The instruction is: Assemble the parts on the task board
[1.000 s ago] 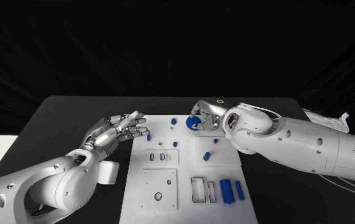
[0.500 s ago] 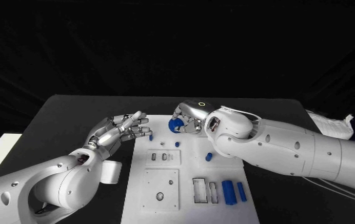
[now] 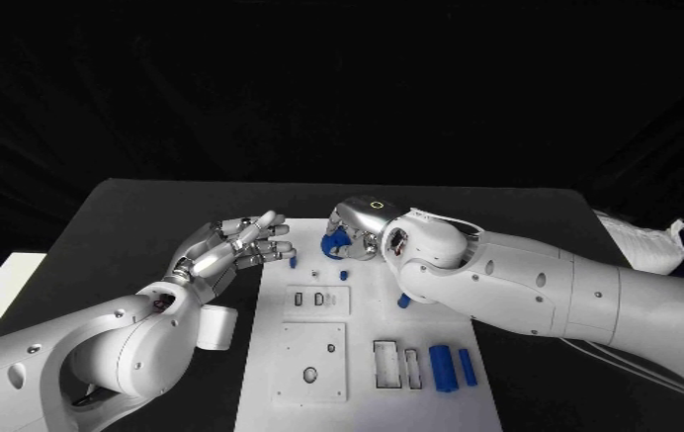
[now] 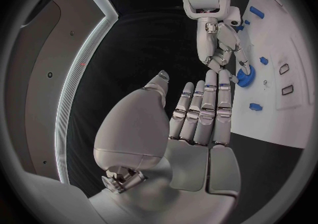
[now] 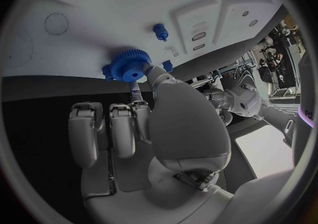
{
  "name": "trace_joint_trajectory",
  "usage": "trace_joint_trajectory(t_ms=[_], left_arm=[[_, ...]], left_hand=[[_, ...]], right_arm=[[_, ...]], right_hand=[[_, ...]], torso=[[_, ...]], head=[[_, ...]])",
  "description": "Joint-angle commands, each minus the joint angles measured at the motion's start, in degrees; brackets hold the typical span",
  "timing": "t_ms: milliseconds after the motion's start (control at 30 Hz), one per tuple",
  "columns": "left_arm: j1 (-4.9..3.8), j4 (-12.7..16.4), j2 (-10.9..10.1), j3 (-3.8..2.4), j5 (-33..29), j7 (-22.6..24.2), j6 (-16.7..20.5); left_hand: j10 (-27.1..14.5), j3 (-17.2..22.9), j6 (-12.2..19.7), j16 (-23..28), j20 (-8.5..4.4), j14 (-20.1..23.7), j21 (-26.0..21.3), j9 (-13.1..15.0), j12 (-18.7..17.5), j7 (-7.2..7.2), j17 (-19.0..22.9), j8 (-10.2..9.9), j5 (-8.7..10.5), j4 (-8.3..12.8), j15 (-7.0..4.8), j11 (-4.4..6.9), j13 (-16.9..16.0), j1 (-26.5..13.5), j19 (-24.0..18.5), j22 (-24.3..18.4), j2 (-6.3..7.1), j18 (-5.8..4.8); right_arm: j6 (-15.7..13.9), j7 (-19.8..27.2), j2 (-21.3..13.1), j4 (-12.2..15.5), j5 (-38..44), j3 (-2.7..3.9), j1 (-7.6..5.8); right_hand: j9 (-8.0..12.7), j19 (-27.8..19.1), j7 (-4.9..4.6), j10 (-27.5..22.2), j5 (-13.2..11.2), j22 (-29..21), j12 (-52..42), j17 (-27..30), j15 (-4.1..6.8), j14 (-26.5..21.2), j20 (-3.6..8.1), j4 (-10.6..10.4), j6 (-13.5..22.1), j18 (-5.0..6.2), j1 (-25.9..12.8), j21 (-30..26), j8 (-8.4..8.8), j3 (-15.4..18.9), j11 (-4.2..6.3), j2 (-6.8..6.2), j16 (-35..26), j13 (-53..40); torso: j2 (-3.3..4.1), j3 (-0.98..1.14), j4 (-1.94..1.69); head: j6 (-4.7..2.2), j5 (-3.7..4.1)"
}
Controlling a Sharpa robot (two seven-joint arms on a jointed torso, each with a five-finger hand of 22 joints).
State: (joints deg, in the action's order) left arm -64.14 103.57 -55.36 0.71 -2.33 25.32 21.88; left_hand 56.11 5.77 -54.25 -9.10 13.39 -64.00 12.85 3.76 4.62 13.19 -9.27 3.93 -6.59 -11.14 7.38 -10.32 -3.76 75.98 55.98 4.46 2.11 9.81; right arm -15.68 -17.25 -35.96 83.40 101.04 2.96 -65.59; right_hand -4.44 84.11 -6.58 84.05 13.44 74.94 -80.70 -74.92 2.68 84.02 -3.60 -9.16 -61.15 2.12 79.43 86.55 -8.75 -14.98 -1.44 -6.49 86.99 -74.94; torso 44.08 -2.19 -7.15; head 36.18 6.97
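A blue gear [image 3: 336,244] hangs just above the far end of the white task board [image 3: 364,318], pinched by my right hand [image 3: 360,226]. In the right wrist view the gear [image 5: 129,65] sits between thumb and fingertip of the right hand [image 5: 132,128], over the board [image 5: 132,1]. My left hand [image 3: 235,246] hovers at the board's far left corner, fingers straight and apart, holding nothing. The left wrist view shows the left hand [image 4: 195,123] reaching toward the right hand [image 4: 222,49] and its gear [image 4: 246,78].
The white block beside the board's left edge is part of my left arm. Small blue pegs [image 3: 344,276] [image 3: 403,301] lie mid-board; two blue rods [image 3: 441,366] lie near its front right, beside rectangular slots [image 3: 384,363]. A blue peg [image 5: 160,32] stands near the gear.
My right hand has carried the blue gear leftward along the board's far end, closer to the left hand. The left hand has hardly moved.
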Motion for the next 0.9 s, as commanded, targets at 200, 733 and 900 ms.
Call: trace_joint_trajectory(t_ms=[200, 733, 900], left_arm=[[-0.07, 0.11, 0.09, -0.04, -0.04, 0.22, -1.25], [-0.07, 0.14, -0.01, -0.04, -0.04, 0.10, -1.21], [-0.07, 0.08, -0.03, -0.04, -0.04, 0.10, -1.25]], left_hand=[[0.02, -0.02, 0.09, 0.37, 0.25, 0.41, -0.20, -0.06, -0.39, 0.39, -0.10, -0.24, 0.30, 0.46, 0.11, -0.29, 0.04, -0.07, 0.00, -0.04, -0.56, 0.67], [-0.01, -0.03, 0.12, 0.43, 0.26, 0.44, -0.24, -0.06, -0.42, 0.40, -0.11, -0.26, 0.31, 0.50, 0.12, -0.30, 0.04, -0.08, -0.01, -0.07, -0.58, 0.67], [-0.01, -0.03, 0.12, 0.43, 0.26, 0.44, -0.24, -0.06, -0.42, 0.40, -0.11, -0.26, 0.31, 0.50, 0.12, -0.30, 0.04, -0.08, -0.01, -0.07, -0.58, 0.67]], right_arm=[[2.35, -0.27, 0.42, -1.29, 1.00, -0.14, 0.09], [0.95, 0.09, -0.14, -1.38, -0.05, -0.20, 0.11], [-5.24, 1.92, -1.59, -0.40, -1.41, -0.19, 0.48]], right_hand=[[0.47, 2.56, -0.76, 0.95, -4.20, 7.27, 1.82, -7.78, -0.57, 4.59, -0.09, -0.24, 2.25, -0.49, -2.51, 0.12, 2.23, -0.23, -0.74, -0.95, 0.36, -6.60], [0.25, 2.58, -2.04, 0.01, -6.91, 7.51, 3.52, -8.97, -2.01, 4.78, -1.69, -7.77, 6.05, -0.50, -13.45, 0.20, 4.92, 10.07, -2.19, -1.81, 0.78, -5.65], [0.10, 2.66, -1.78, 0.39, -4.44, 7.69, 2.80, -9.45, -1.84, 4.87, -1.55, -7.60, 5.22, -0.53, -14.81, 0.30, 4.82, 10.53, -1.98, 0.70, 0.96, -6.22]], torso=[[-0.03, 0.00, 0.15], [-0.03, 0.04, 0.05], [-0.02, 0.10, 0.07]], head=[[0.01, 0.09], [-0.04, 0.44], [-0.19, 0.56]])
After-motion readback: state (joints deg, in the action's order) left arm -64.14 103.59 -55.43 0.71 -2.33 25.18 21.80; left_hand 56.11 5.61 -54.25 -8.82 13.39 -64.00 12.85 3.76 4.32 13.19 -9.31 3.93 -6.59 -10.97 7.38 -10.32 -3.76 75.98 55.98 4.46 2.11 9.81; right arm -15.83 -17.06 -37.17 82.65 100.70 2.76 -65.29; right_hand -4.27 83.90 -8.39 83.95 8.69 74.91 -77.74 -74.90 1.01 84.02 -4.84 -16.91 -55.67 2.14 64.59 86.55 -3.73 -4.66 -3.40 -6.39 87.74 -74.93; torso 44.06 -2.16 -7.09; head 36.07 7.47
